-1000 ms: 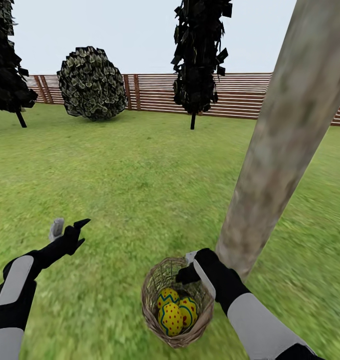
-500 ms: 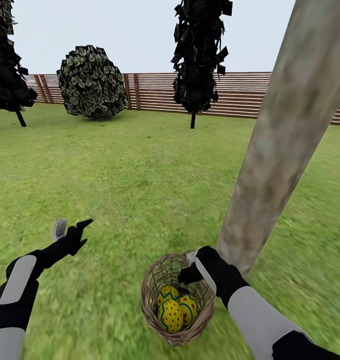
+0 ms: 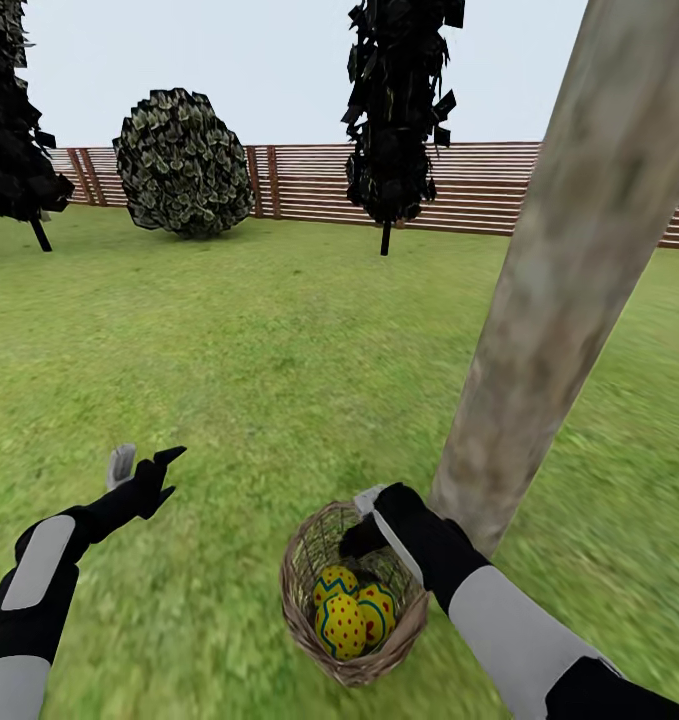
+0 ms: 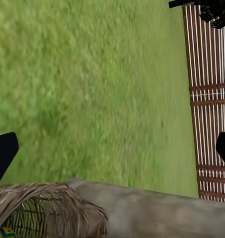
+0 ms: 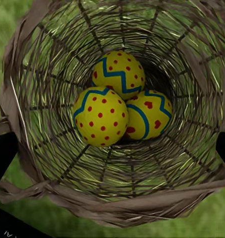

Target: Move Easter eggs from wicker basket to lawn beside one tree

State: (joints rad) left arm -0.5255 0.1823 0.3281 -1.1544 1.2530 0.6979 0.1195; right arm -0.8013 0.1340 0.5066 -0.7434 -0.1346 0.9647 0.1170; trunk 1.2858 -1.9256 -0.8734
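1. Head view: wicker basket (image 3: 354,610) on the lawn (image 3: 279,340), just beside the foot of the thick pale tree (image 3: 549,300), with all three eggs (image 3: 351,615) inside, packed together at the bottom.
2. Right wrist view: straight down into the basket (image 5: 23,99); eggs (image 5: 117,106) touching one another (yellow, blue zigzag bands, red dots), grass visible through the open weave.
3. Right gripper (image 3: 364,520) at the basket's far rim, over the opening; dark fingertips at the two side edges of the right wrist view, spread wide, nothing between them.
4. Left gripper (image 3: 144,462) well apart from the basket, above bare grass, fingers parted and empty.
5. Left wrist view: basket rim (image 4: 42,206) and a sliver of egg low in the frame, trunk (image 4: 157,210) lying across beside it, fence (image 4: 209,99) beyond the grass.
6. Farther off in the head view: round grey-green bush (image 3: 182,165), a thin dark-leaved tree (image 3: 397,120) and another at the far left (image 3: 14,120), slatted wooden fence (image 3: 299,185) behind (none of them near the basket).
7. Egg pattern and basket floor plain from the right wrist; basket's place against the trunk plain from the head.
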